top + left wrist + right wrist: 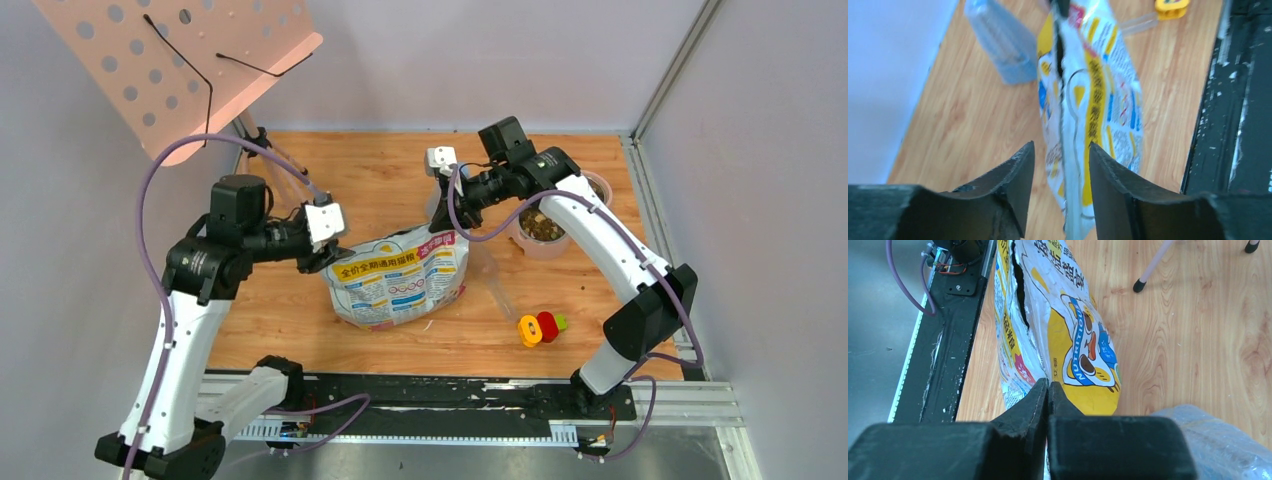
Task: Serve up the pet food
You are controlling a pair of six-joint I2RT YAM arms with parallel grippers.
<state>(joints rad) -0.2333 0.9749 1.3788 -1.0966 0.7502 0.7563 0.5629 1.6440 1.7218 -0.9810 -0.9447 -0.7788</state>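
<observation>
2 grippers are handling the floppy, slick bag [400, 280], right gripper [1048, 385] clamping its corner, left gripper [1060, 150] gaping astride its edge; loose pet food [542, 228] is already in the bowls.

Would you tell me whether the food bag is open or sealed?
Open: the pet food bag shows a dark gap along its top edge in both wrist views.

The printed bag [1073, 340] shows "NUTRITION" on a blue ring, plus Chinese characters on yellow.
</observation>
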